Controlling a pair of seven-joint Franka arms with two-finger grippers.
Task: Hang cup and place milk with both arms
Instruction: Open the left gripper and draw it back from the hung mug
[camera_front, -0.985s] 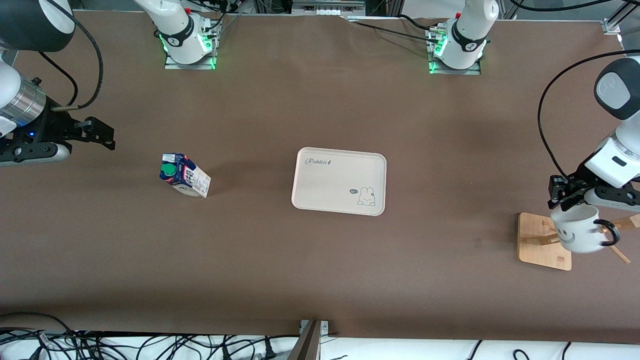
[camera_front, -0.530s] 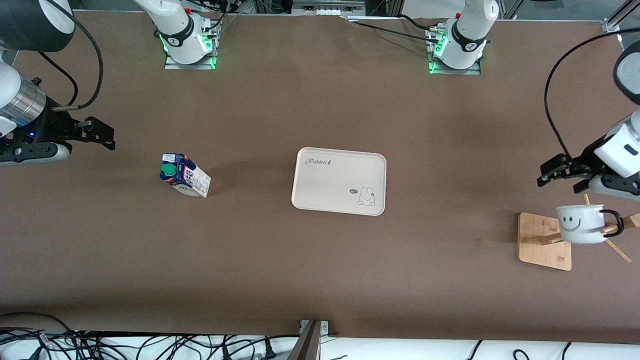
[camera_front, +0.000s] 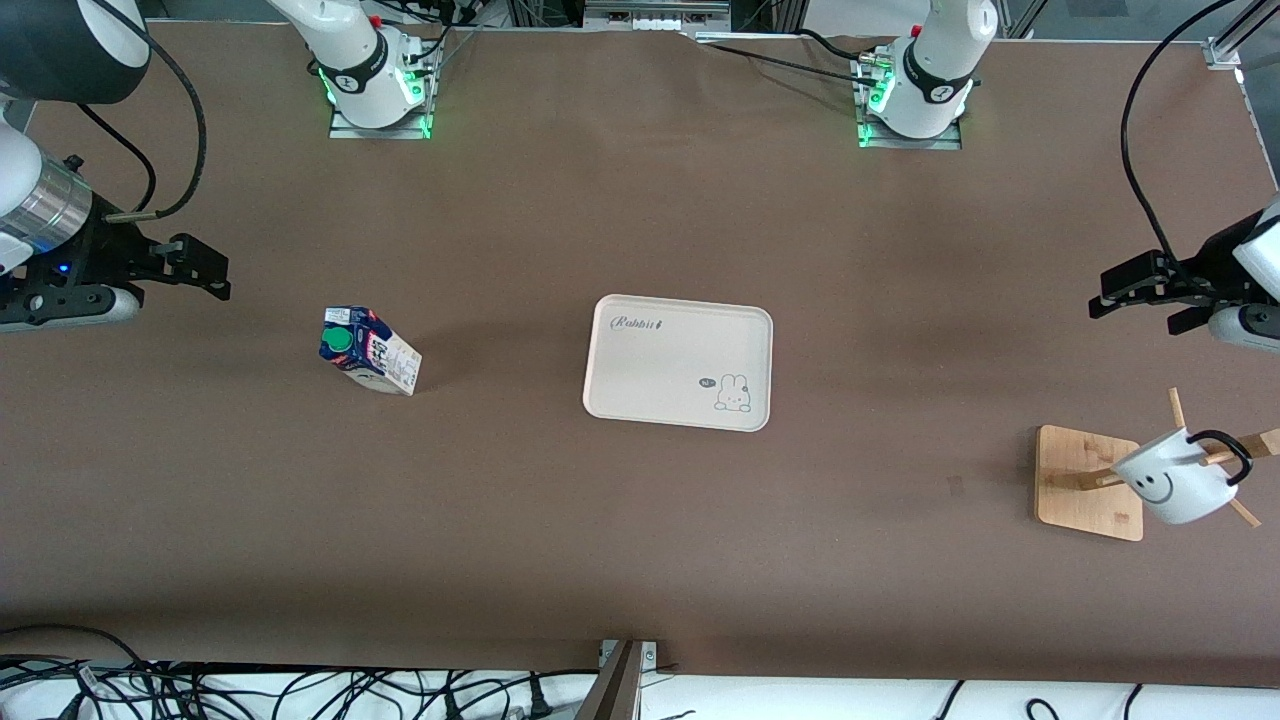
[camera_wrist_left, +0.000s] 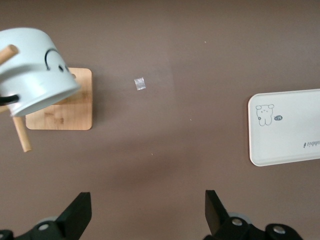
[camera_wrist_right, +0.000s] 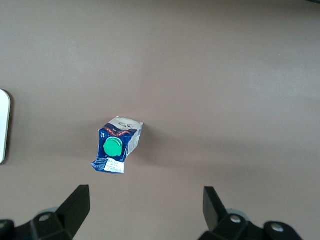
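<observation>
The white cup (camera_front: 1172, 487) with a smiley face hangs tilted by its black handle on a peg of the wooden rack (camera_front: 1085, 480). It also shows in the left wrist view (camera_wrist_left: 32, 70). My left gripper (camera_front: 1140, 298) is open and empty over bare table at the left arm's end, apart from the cup; its jaws stand wide in the left wrist view (camera_wrist_left: 146, 199). The blue and white milk (camera_front: 368, 352) with a green cap stands on the table toward the right arm's end (camera_wrist_right: 119, 145). My right gripper (camera_front: 205, 276) waits open and empty above the table beside the milk (camera_wrist_right: 145, 194).
A white rabbit-print tray (camera_front: 680, 305) lies at the table's middle, between the milk and the rack; its rim shows in the left wrist view (camera_wrist_left: 252, 150). A small scrap of tape (camera_front: 955, 486) lies on the table beside the rack's base (camera_wrist_left: 60, 112).
My left gripper let go of the cup, opened and drew up and away from the rack. The cup dropped onto the peg and tilted. The right arm has not moved.
</observation>
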